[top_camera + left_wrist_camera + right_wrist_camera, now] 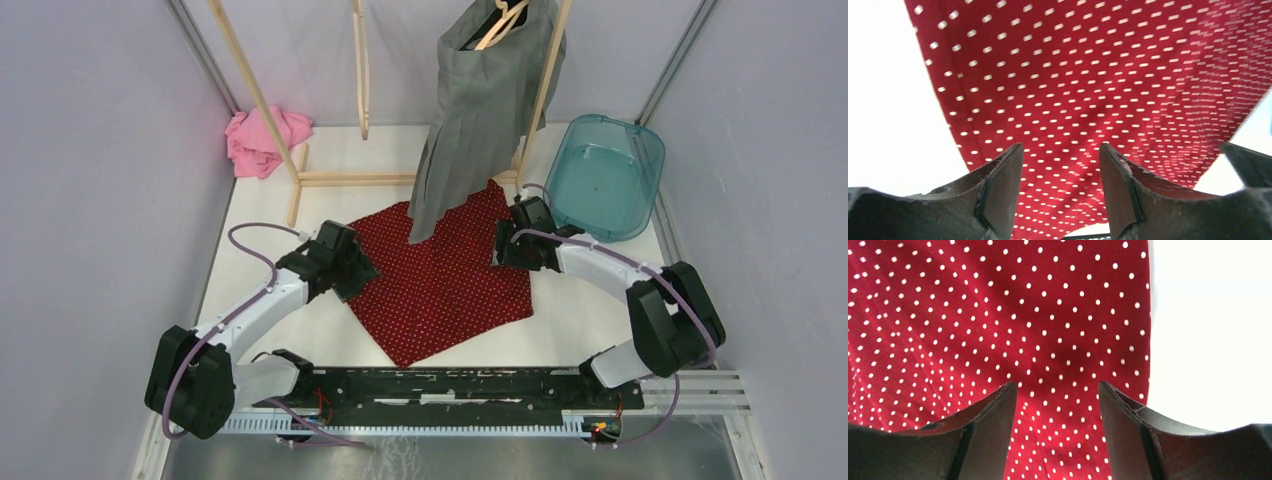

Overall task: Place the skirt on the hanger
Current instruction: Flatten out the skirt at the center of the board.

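Red polka-dot skirt (445, 275) lies spread flat on the white table (300, 340), at the middle of the top view, turned like a diamond with one corner pointing to 6 o'clock. It is on no hanger. Its 12 o'clock corner runs under the hem of a grey pleated skirt (470, 120) that hangs from a wooden hanger (500, 25) on a wooden rack (270, 110) at 12 o'clock.

At the skirt's 9 o'clock edge, the left gripper (1060, 152) is low over the cloth. Its jaws are parted and grasp nothing: in the left wrist view the dotted fabric shows unbroken between the two dark fingers (1003, 190). The right gripper (1057, 390) is at the skirt's 2 o'clock edge, just inside the cloth's straight edge, with bare table to its right. Its jaws are also released, the fabric lying flat in the gap. Whether any fingertip touches the cloth cannot be told.

A curved wooden piece (362, 70) hangs bare from the rack at 11 o'clock, perhaps a second hanger. A crumpled pink cloth (262, 140) lies at 10 o'clock by the rack's foot. A clear teal plastic tub (605, 175) sits at 2 o'clock, near the right gripper.
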Motion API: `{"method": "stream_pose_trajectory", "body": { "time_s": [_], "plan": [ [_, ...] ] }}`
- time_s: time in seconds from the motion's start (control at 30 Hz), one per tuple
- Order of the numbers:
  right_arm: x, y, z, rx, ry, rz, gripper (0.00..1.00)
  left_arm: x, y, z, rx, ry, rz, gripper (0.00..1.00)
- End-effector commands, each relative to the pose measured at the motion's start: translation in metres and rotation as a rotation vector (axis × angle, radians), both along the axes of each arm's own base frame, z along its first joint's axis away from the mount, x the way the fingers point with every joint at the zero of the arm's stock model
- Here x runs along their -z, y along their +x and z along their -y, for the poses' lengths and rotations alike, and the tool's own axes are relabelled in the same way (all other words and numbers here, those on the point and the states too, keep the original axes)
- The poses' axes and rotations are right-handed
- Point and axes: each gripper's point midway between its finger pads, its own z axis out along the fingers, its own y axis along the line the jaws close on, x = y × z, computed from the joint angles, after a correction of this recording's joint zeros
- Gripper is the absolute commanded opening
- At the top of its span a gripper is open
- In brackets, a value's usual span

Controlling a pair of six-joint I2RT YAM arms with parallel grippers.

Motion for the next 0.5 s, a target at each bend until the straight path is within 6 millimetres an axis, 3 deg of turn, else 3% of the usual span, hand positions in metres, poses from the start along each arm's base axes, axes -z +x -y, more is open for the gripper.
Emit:
{"method": "stream_pose_trajectory", "body": {
  "time_s": [0.0,0.1,0.23,0.47],
  "plan": [
    [-0.019,-0.010,0.002,-0.049,0.009,0.040,0.67,0.036,-0.017,-0.002,-0.026,-0.017,-0.070,0.64],
    [-0.025,-0.016,0.002,-0.065,0.019,0.048,0.68,0.047,-0.018,-0.002,-0.037,-0.013,-0.088,0.60],
    [-0.046,-0.020,-0.005,-0.107,0.066,0.100,0.66,0.055,-0.011,-0.002,-0.043,0.004,-0.090,0.48],
    [-0.062,-0.028,-0.007,-0.127,0.100,0.120,0.66,0.075,0.002,-0.012,-0.074,0.064,-0.132,0.46]
  ]
}}
